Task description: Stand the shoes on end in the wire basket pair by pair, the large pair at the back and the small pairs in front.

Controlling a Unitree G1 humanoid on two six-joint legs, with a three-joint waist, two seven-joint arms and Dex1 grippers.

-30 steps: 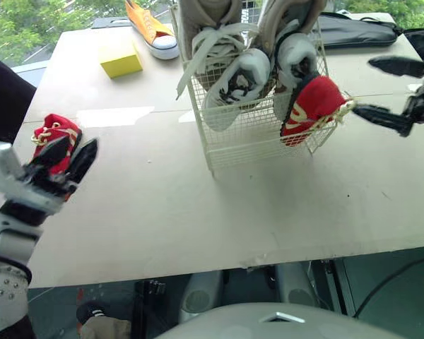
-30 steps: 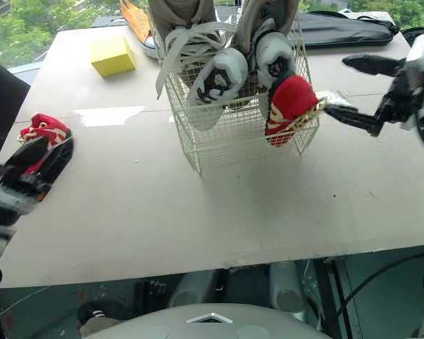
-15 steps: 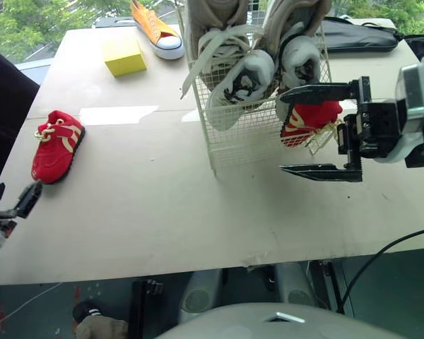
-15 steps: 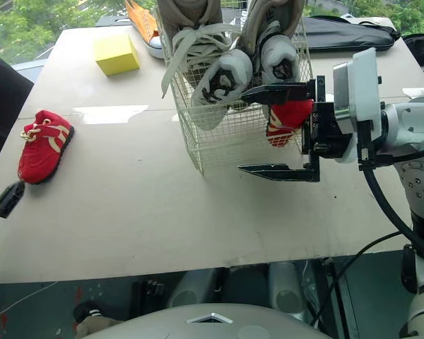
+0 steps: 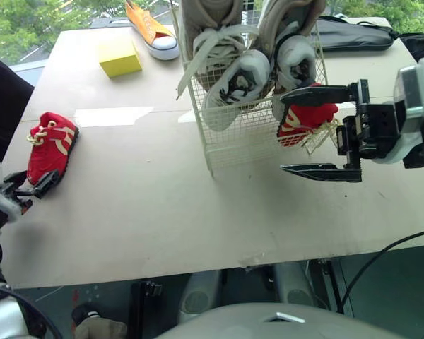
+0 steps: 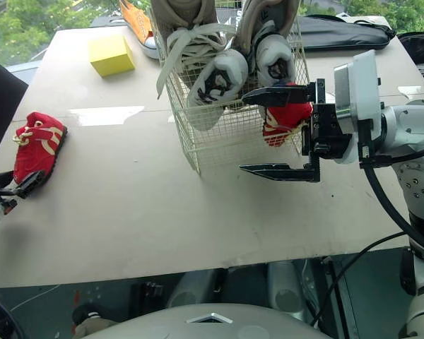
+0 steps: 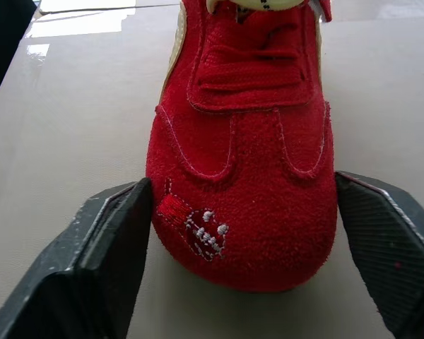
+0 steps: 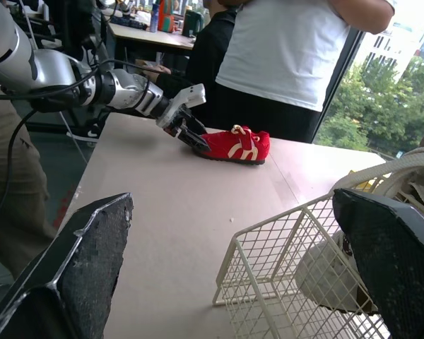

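The orange shoe (image 5: 150, 28) and grey shoes (image 5: 205, 18) run off the top edge — orange heel and grey toes unseen. The right gripper (image 5: 283, 132) partly hides a red shoe (image 5: 307, 116).

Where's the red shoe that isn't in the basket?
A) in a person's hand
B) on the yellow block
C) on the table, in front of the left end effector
C: the red shoe lies flat on the table, its toe between the sides of the open left end effector.

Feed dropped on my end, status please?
Left gripper jaws open astride loose shoe toe. Right gripper open at basket front, may block drop. Grey pair, one red shoe inside.
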